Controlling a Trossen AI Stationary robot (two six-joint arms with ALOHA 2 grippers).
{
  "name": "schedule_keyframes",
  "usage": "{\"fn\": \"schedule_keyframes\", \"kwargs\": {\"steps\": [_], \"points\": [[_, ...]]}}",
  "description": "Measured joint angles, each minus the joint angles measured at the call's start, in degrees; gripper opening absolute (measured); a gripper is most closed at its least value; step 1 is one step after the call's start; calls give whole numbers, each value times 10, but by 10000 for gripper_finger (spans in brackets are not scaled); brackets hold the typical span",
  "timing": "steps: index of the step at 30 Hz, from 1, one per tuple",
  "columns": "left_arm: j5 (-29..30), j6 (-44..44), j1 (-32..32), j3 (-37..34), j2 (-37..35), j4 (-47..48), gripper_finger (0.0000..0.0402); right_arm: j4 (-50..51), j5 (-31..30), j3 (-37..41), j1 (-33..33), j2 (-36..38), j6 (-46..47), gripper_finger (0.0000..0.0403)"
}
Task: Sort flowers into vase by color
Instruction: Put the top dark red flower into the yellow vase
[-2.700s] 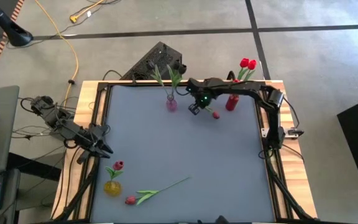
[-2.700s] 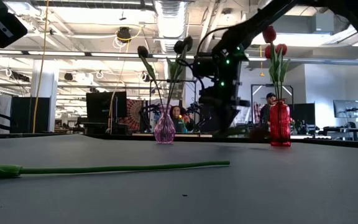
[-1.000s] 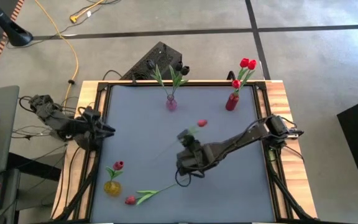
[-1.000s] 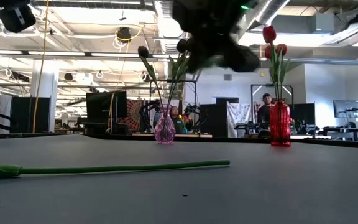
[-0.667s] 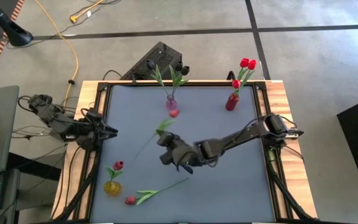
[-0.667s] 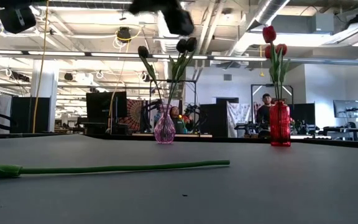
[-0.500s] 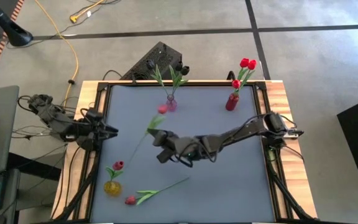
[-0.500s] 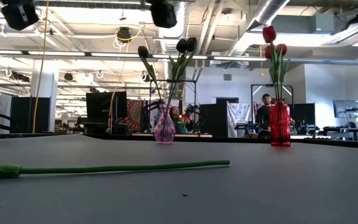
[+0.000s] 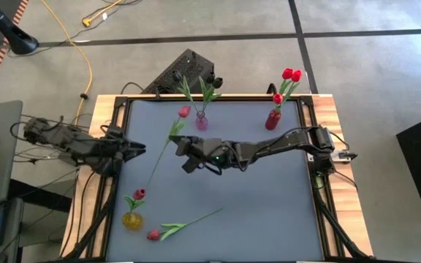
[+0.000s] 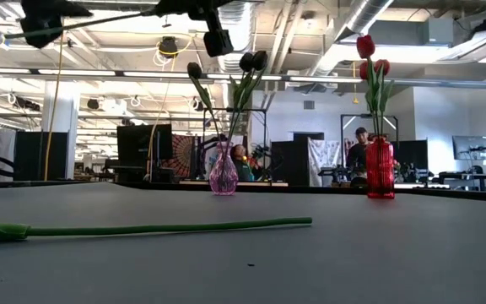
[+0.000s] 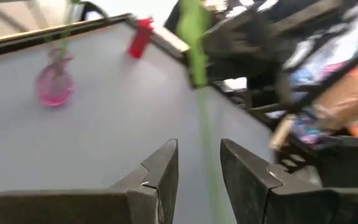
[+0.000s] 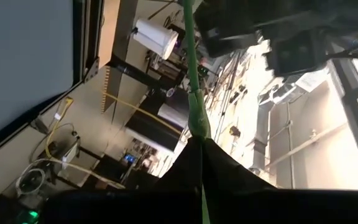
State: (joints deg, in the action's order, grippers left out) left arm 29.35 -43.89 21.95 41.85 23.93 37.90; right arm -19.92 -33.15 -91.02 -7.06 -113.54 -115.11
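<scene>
Here the right end effector [image 9: 183, 148] is clamped on a pink tulip's stem [image 9: 159, 155], whose lower part is still beyond the left end effector's [image 11: 197, 171] parted fingers.

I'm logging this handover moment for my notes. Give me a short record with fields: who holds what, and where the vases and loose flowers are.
right gripper: shut on the pink tulip, stem held over mid-table
left gripper: open, fingers short of that stem
pink vase: far edge, dark tulips inside
red vase: far right, red tulips inside
yellow vase: near left, one flower
loose tulip: lying on the table, near edge
</scene>
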Motion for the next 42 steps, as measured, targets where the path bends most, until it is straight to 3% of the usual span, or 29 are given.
{"fn": "schedule_keyframes", "kwargs": {"steps": [3,7,16,23,35,42], "points": [[-40,9,-58,0,24,-6,107,-4,16,0,2,0,-2,25],[-164,51,-130,0,62,-72,107,-5,17,0,-1,0,-5,25],[-300,84,-221,-1,152,-119,107,-5,11,0,-5,0,-5,25],[-324,91,-229,0,160,-134,107,-3,-2,0,-10,0,-4,24],[-341,76,-279,0,105,-85,107,13,-32,0,-28,0,-7,25],[-411,52,-278,0,135,-112,107,13,-41,0,-19,0,-5,24]]}}
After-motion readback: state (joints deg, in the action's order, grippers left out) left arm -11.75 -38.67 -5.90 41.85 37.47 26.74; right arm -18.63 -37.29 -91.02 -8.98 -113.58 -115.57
